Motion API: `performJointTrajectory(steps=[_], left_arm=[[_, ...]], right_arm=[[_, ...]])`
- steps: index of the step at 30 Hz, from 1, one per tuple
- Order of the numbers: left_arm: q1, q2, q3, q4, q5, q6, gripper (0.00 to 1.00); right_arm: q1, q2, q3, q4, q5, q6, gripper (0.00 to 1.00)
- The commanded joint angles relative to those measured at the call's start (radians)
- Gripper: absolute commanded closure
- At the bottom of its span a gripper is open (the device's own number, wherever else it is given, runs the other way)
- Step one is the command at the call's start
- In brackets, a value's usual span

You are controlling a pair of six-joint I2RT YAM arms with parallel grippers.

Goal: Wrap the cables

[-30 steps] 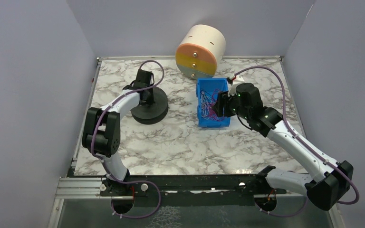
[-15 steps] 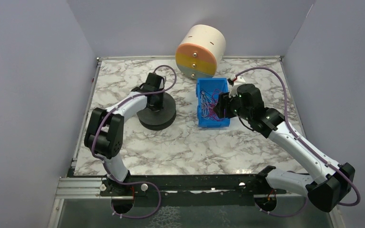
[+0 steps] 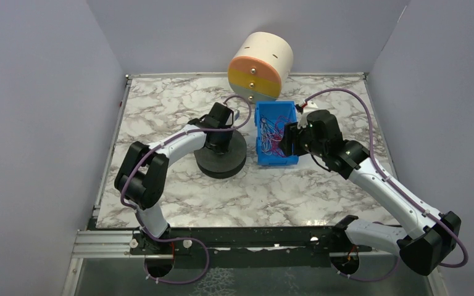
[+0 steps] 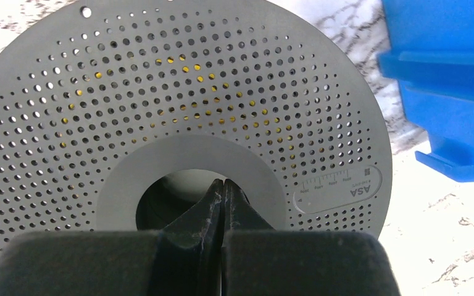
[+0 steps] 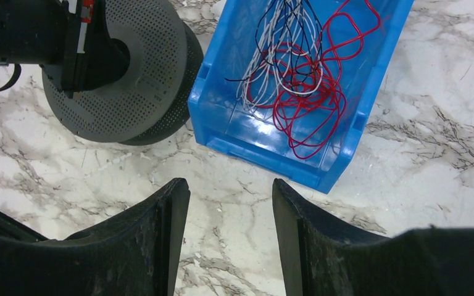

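Note:
The cables (image 3: 270, 137) are hair-thin red, white and dark wires lying tangled in a blue bin (image 3: 276, 161); they also show in the right wrist view (image 5: 302, 80). A dark grey perforated spool (image 3: 222, 161) lies flat on the table just left of the bin. My left gripper (image 4: 223, 184) is shut, its tips inside the spool's (image 4: 191, 80) centre hole. My right gripper (image 5: 231, 185) is open and empty, over bare marble beside the bin (image 5: 247, 132); in the top view it (image 3: 288, 137) is at the bin's right side.
A large peach, yellow and grey drum (image 3: 259, 65) lies on its side at the back, just behind the bin. Grey walls close the left, right and back. The bin's corner (image 4: 444, 74) is close to the spool's right edge.
My left arm has slid the spool to the right across the table, up close to the bin. The right arm has barely moved.

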Motion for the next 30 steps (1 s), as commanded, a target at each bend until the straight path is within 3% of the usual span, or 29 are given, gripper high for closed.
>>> performJointTrajectory(steps=[1,4,11,16,23,30], left_arm=[[-0.040,-0.030,-0.010,-0.022,0.024,0.002,1.00],[-0.046,-0.034,-0.005,-0.029,-0.006,0.001,0.99],[-0.046,-0.131,0.011,-0.062,-0.093,0.010,0.71],[-0.046,-0.213,0.004,-0.068,-0.143,0.004,0.61],[-0.046,-0.378,-0.005,-0.068,-0.083,-0.025,0.51],[-0.046,-0.549,-0.107,0.011,-0.032,-0.037,0.40]], right_arm=[[0.006,0.000,0.013,-0.017,0.045,-0.003,0.43],[0.005,0.017,0.017,-0.014,0.047,0.003,0.43],[0.006,0.077,0.086,-0.037,0.083,0.011,0.43],[0.006,0.105,0.064,0.014,0.109,0.019,0.43],[0.006,0.183,0.112,0.033,0.176,0.018,0.46],[-0.003,0.339,0.221,0.072,0.209,-0.037,0.50]])
